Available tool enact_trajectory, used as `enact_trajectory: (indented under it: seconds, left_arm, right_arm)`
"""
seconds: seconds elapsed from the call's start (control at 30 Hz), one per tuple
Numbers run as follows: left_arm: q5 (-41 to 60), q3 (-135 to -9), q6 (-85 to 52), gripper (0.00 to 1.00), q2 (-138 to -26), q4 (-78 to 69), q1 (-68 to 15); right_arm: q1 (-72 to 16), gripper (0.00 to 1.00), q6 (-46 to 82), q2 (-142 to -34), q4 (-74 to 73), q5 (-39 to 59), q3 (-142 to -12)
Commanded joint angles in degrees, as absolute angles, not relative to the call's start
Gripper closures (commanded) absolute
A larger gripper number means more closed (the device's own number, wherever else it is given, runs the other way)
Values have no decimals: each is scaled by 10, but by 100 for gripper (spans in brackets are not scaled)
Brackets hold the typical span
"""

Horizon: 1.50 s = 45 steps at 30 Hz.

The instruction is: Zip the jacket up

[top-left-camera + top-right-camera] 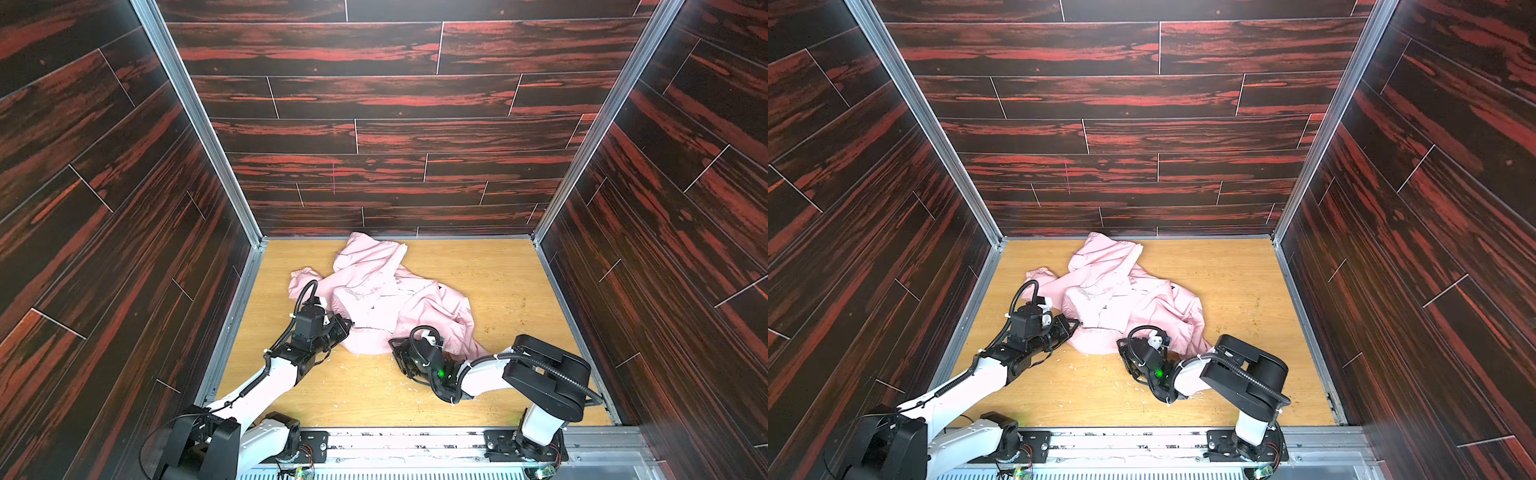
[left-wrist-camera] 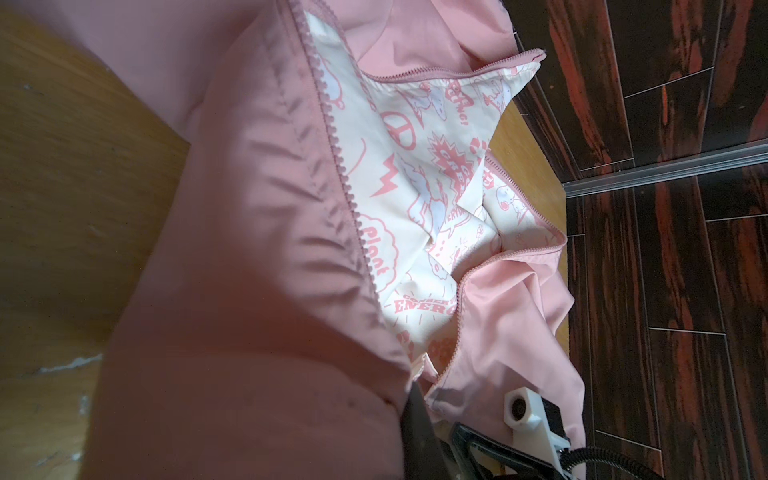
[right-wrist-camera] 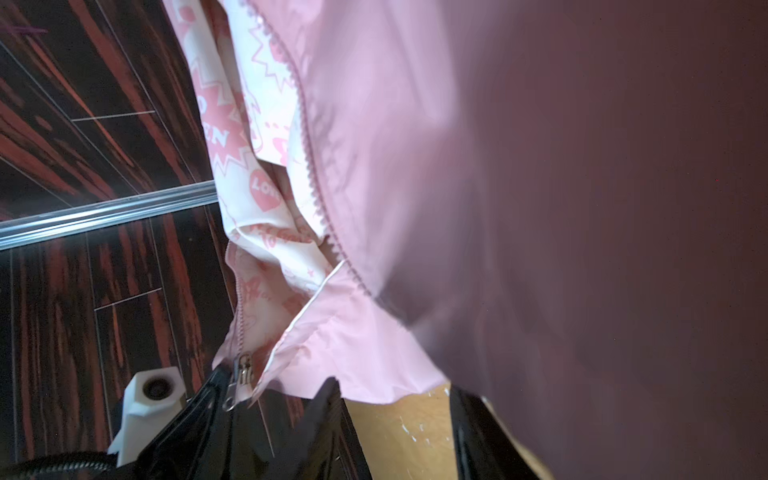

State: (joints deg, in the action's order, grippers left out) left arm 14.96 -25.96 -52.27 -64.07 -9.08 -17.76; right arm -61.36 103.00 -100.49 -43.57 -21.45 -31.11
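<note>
The jacket (image 1: pixel 374 286) lies crumpled on the counter (image 1: pixel 507 274), reaching the foot of the back wall (image 1: pixel 374 199). Its zip is undone along all that shows: the two rows of teeth (image 2: pixel 332 137) gape, with printed lining (image 2: pixel 419 187) between them. At the hem (image 3: pixel 365 374), farthest from the back wall, the left tool (image 1: pixel 348 325) is pressed together on fabric right by the slider (image 3: pixel 241 376). The right tool (image 1: pixel 394 344) stands spread beside it, with the other front edge at its tips, ungripped. By my judgement only the set-up is done. Joining the ends and drawing the slider toward the back wall remain.
</note>
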Motion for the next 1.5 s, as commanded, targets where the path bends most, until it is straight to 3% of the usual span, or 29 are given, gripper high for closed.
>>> enact_trajectory:
  seconds: [0.0,0.57,1.47]
  left_arm:
    - [157,-250,-516,100,-626,-103,-180]
    - [163,-244,-515,100,-607,-92,-180]
    - [161,-234,-507,100,-578,-62,-180]
  right_arm:
    - [-611,54,1040,-1024,-461,-238,-307]
    - [-578,60,1020,-1065,-537,-245,-305]
    - [-548,81,982,-1089,-565,-231,-330]
